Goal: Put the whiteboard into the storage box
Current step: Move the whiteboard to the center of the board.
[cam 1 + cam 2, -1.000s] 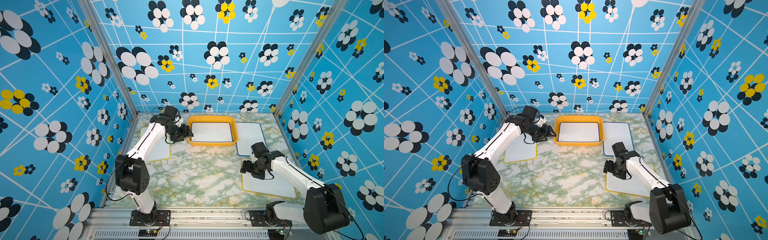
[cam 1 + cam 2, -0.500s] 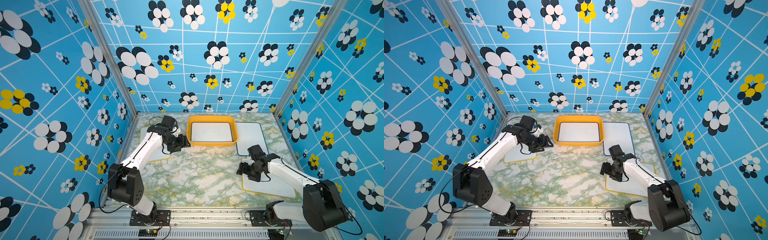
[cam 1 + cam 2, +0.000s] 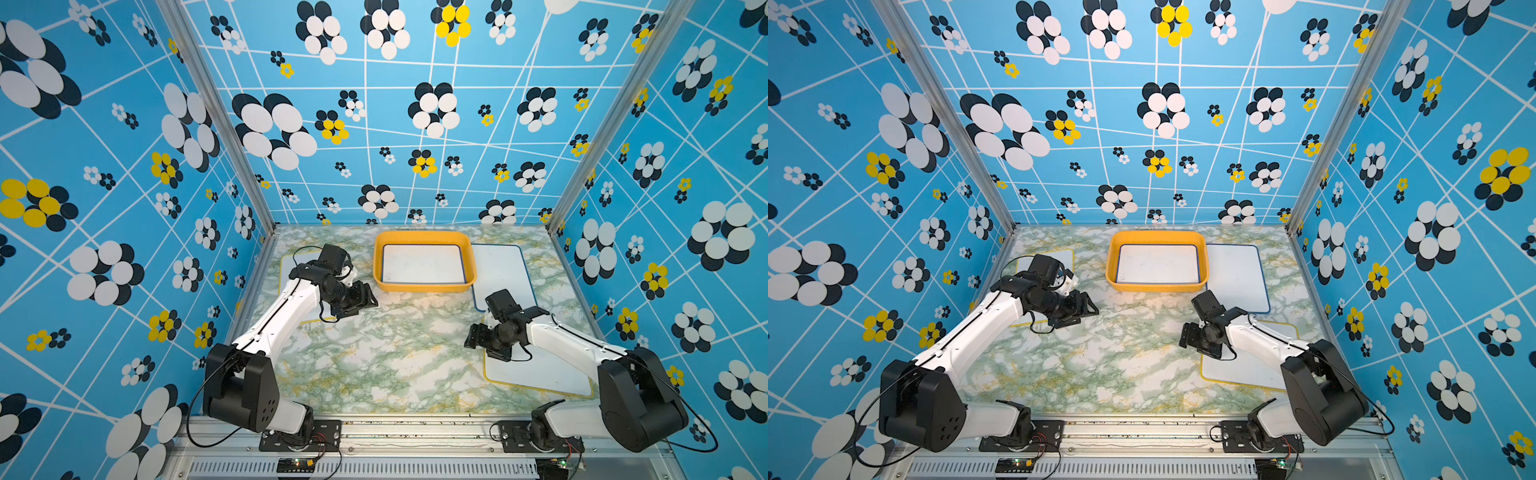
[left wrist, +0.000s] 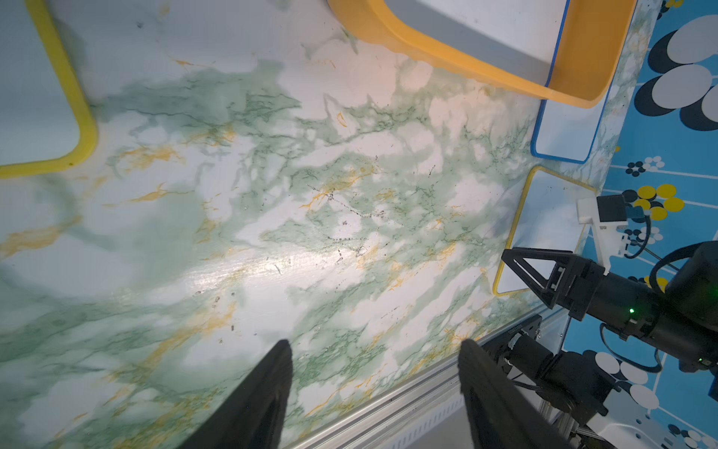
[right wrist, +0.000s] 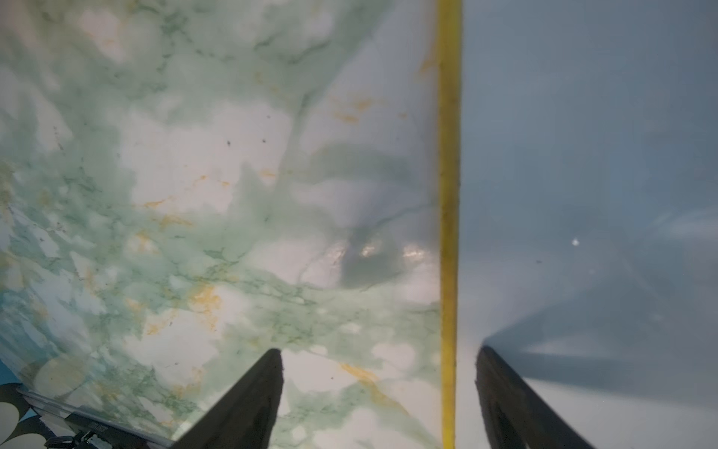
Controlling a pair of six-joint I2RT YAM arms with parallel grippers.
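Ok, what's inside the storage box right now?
One blue-edged whiteboard lies flat inside the storage box, covering nearly its whole floor. Whatever might be under that board is hidden.

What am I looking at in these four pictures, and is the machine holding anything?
These are two robot arms, a left arm and a right arm, at the front of a marble-patterned table. Two pictures look down from overhead, nearly the same view. The other two come from a camera on each wrist, looking past its fingers. On the table sits an orange-yellow box with a blue-edged whiteboard lying inside. A second blue-edged whiteboard lies beside the box. The left yellow-edged whiteboard lies by the left arm, the right yellow-edged whiteboard by the right arm. Nothing is held: the left fingers stand apart over bare table, and the right fingers stand apart astride the edge of the right yellow-edged whiteboard.
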